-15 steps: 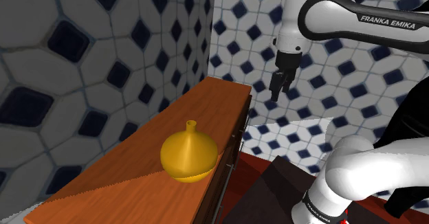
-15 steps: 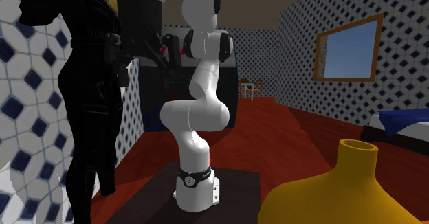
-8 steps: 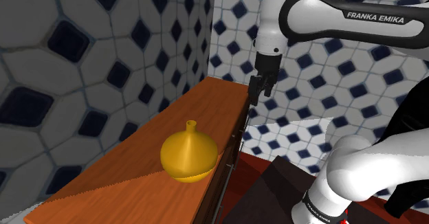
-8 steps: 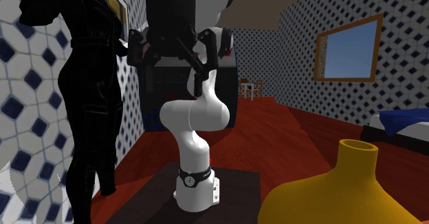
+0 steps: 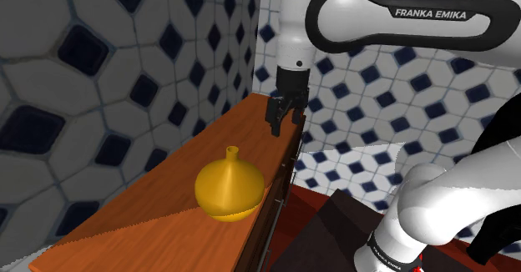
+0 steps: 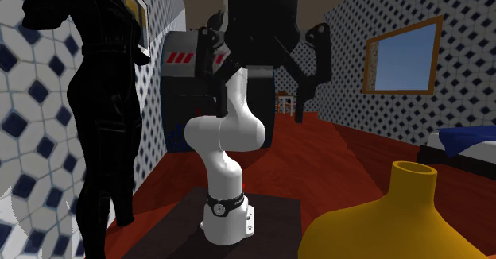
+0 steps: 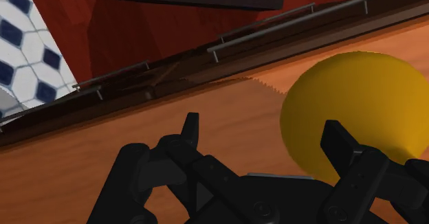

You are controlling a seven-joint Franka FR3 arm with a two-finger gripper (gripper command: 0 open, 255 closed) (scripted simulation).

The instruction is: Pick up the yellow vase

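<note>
The yellow vase [image 5: 229, 187], round-bodied with a short narrow neck, stands upright on a wooden dresser top [image 5: 159, 208] near its front edge. My gripper [image 5: 285, 127] hangs open above the far end of the dresser, well beyond the vase and higher than it. In the wrist view the vase [image 7: 357, 99] lies ahead of the gripper [image 7: 265, 137], off to the side of one finger, and nothing is between the fingers. The second exterior view has the vase [image 6: 389, 226] close up at the lower right, with the open gripper [image 6: 258, 114] large at the top centre.
The dresser [image 7: 103, 168] has drawer handles [image 7: 289, 23] along its front. Tiled walls [image 5: 100, 70] close in behind and beside it. A black figure [image 6: 103, 114] stands beside my stand [image 6: 238, 226] on the red-brown floor.
My arm has swung toward the shoulder view's left, carrying the gripper from off the dresser's side to above its far end. The fingers stayed open and the vase has not moved.
</note>
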